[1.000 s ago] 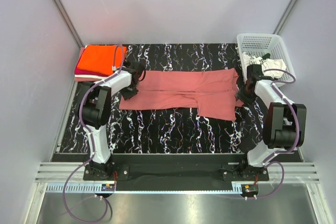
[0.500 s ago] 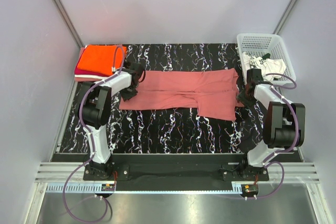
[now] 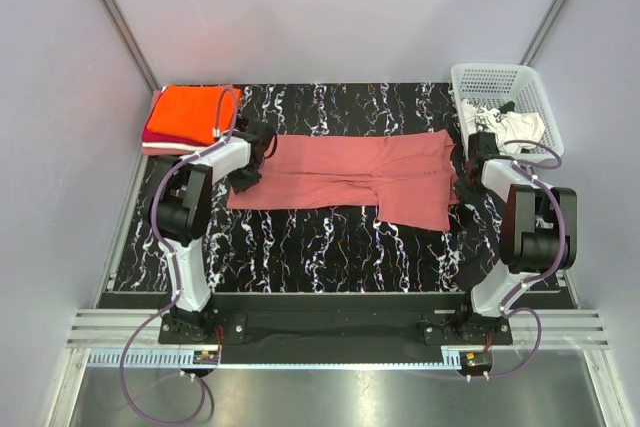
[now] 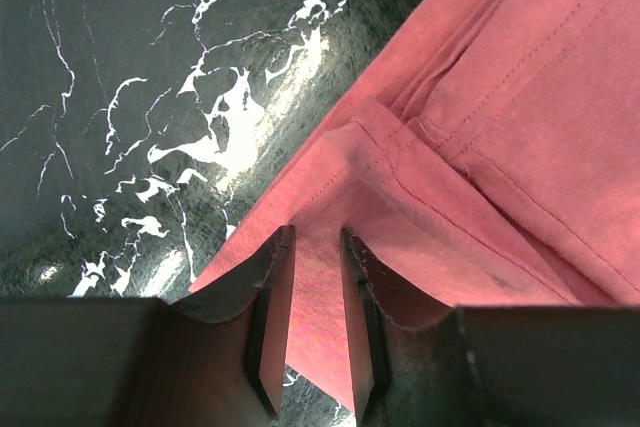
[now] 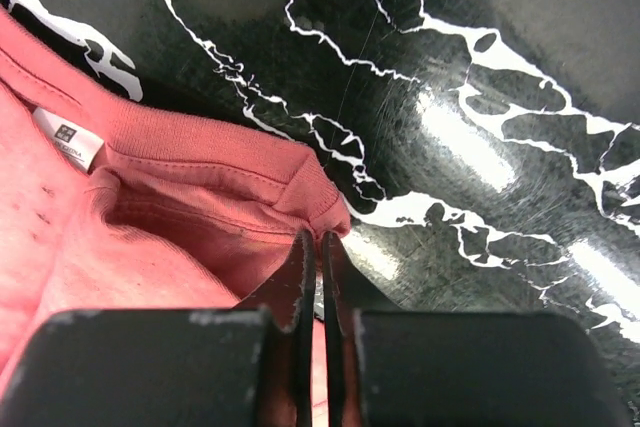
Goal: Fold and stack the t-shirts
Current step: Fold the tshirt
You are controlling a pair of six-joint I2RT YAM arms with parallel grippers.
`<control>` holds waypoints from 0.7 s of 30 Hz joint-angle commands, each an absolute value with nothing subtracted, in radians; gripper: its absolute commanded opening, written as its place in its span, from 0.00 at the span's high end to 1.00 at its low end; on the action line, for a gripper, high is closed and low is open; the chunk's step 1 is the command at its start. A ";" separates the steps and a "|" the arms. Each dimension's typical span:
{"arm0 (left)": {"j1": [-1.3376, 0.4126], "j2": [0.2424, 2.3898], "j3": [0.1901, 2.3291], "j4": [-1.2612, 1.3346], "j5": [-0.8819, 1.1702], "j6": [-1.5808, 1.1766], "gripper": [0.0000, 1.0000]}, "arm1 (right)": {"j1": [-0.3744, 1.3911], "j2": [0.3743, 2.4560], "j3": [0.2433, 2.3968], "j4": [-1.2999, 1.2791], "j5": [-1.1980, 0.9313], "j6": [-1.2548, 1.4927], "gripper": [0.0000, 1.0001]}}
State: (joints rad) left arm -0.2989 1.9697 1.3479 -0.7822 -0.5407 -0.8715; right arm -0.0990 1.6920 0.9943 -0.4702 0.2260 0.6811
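The rose-red t-shirt (image 3: 350, 172) lies spread as a long band across the black marbled table. My left gripper (image 3: 247, 172) is at its left end. In the left wrist view the jaws (image 4: 315, 237) stand narrowly apart with the shirt (image 4: 500, 97) lying loose beneath them. My right gripper (image 3: 463, 187) is at the shirt's right end. In the right wrist view it (image 5: 320, 235) is shut on the shirt's (image 5: 150, 247) edge beside the collar. The orange tee (image 3: 190, 112) lies folded on the magenta one (image 3: 158, 135) at the back left. The white printed tee (image 3: 515, 125) is in the basket.
The white mesh basket (image 3: 490, 69) stands at the back right corner, just behind my right gripper. The folded stack sits at the table's left edge, behind my left arm. Grey walls close in the back and sides. A white label (image 5: 68, 137) shows inside the collar.
My right gripper has moved down a little and closed at the shirt's right end. The left gripper has not moved.
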 commanded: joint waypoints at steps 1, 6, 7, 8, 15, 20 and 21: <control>-0.298 1.937 1.329 -0.772 -0.609 -0.873 0.71 | -0.117 1.671 1.014 -0.451 0.298 0.626 1.00; -0.298 1.907 1.296 -0.790 -0.653 -0.876 0.71 | -0.117 1.628 1.002 -0.462 0.289 0.581 1.00; -0.296 1.902 1.283 -0.793 -0.653 -0.879 0.71 | -0.117 1.620 0.997 -0.465 0.281 0.580 1.00; -0.298 1.895 1.276 -0.798 -0.649 -0.880 0.71 | -0.117 1.617 0.994 -0.466 0.272 0.578 1.00; -0.313 1.822 1.267 -0.811 -0.646 -0.870 0.70 | -0.117 1.609 0.999 -0.475 0.219 0.577 0.94; -0.313 1.755 1.348 -0.885 -0.654 -0.865 0.70 | -0.117 1.575 1.061 -0.576 0.244 0.586 0.64; -0.313 1.738 1.357 -0.885 -0.644 -0.859 0.70 | -0.117 1.569 1.072 -0.598 0.248 0.589 0.61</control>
